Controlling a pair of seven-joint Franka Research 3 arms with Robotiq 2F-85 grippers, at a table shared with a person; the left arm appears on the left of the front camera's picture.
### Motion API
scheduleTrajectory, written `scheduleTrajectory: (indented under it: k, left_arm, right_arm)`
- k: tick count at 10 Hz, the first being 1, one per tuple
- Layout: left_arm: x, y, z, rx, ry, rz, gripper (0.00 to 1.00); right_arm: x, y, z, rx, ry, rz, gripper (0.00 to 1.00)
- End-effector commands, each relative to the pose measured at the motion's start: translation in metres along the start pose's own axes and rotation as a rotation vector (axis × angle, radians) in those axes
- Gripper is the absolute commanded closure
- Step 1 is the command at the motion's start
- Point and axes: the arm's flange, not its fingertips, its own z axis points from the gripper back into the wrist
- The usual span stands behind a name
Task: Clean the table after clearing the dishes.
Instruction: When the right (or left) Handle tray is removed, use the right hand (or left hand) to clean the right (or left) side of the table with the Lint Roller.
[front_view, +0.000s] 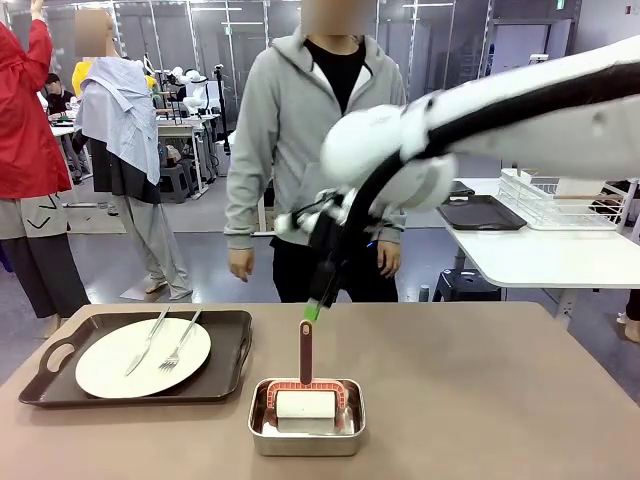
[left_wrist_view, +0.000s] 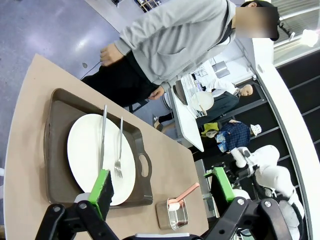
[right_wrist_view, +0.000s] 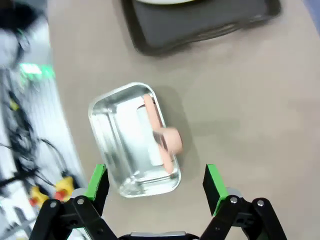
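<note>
On the taupe table (front_view: 480, 400), at the left, a white plate (front_view: 110, 370) with a knife (front_view: 148, 340) and fork (front_view: 182, 345) lies on a dark brown tray (front_view: 235, 350). My right gripper (front_view: 315, 305) hangs open just above the pink handle of a roller (front_view: 306, 350) that stands in a steel pan (front_view: 258, 415). The right wrist view looks down on that pan (right_wrist_view: 107, 125) and the roller (right_wrist_view: 167, 140), with the right gripper (right_wrist_view: 155, 185) empty. My left gripper (left_wrist_view: 161, 190) is open and empty, raised off to the side of the plate (left_wrist_view: 85, 150) and tray (left_wrist_view: 57, 150).
A person in a grey hoodie (front_view: 300, 130) stands at the table's far edge, hands down. A white table (front_view: 540, 255) at the back right carries a dark tray (front_view: 480, 213) and a white rack (front_view: 560, 200). Bare tabletop (right_wrist_view: 250, 110) stretches right of the pan.
</note>
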Motion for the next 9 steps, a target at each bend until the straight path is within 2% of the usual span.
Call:
scheduleTrajectory:
  k: [1,2,3,4,5,7,8,9]
  left_arm:
    - [0.003,0.000,0.002,-0.022,-0.014,-0.011,0.00]
    - [0.003,0.000,0.002,-0.022,-0.014,-0.011,0.00]
    - [0.003,0.000,0.002,-0.022,-0.014,-0.011,0.00]
    - [0.003,0.000,0.002,-0.022,-0.014,-0.011,0.00]
    - [0.003,0.000,0.002,-0.022,-0.014,-0.011,0.00]
    - [0.003,0.000,0.002,-0.022,-0.014,-0.011,0.00]
    - [0.003,0.000,0.002,-0.022,-0.014,-0.011,0.00]
    - [0.003,0.000,0.002,-0.022,-0.014,-0.011,0.00]
  right_arm:
    - [-0.079,-0.037,0.054,0.160,-0.432,-0.446,0.05]
    - [-0.125,-0.060,0.075,0.234,-0.577,-0.605,0.05]
    - [-0.188,-0.083,0.096,0.336,-0.805,-0.762,0.05]
    - [-0.263,-0.097,0.116,0.450,-1.072,-0.878,0.05]
    - [-0.332,-0.106,0.128,0.546,-1.263,-0.945,0.05]
    - [-0.461,-0.120,0.119,0.605,-1.470,-1.044,0.05]
    - [-0.526,-0.113,0.098,0.578,-1.671,-1.108,0.05]
    - [-0.560,-0.104,0.075,0.530,-1.746,-1.202,0.05]
